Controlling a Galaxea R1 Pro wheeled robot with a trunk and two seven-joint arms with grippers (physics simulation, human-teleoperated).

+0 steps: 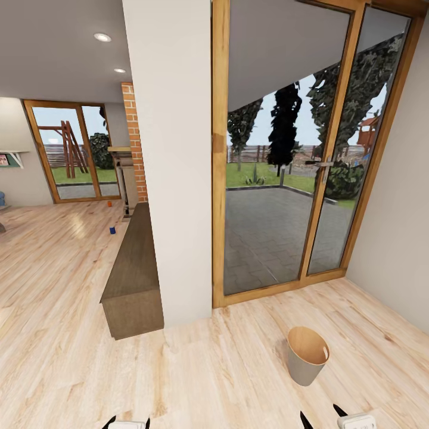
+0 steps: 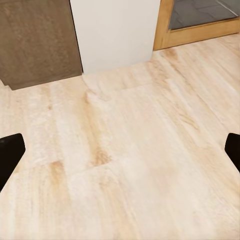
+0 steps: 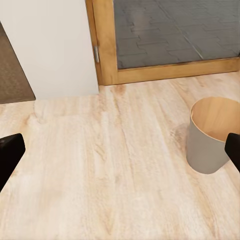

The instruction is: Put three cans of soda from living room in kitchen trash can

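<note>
The tash can [image 1: 307, 357], grey outside and wood-coloured inside, stands on the wooden floor at the lower right, close in front of my right gripper [image 1: 322, 418]. In the right wrist view the tash can [image 3: 202, 150] sits beside one fingertip of the open right gripper [image 3: 120, 152]. Far off on the living room floor stand a dark blue can of soda [image 1: 112, 230] and, further back, an orange can of soda [image 1: 109, 204]. My left gripper [image 1: 127, 424] is open over bare floor, as the left wrist view also shows for that gripper [image 2: 120, 152]. Both grippers hold nothing.
A white wall pillar [image 1: 170, 149] rises straight ahead with a low brown cabinet [image 1: 134, 268] along its left side. A wood-framed glass door [image 1: 286, 179] fills the right. A brick column [image 1: 134, 143] and another glass door [image 1: 71, 149] stand far left. Floor opens leftward.
</note>
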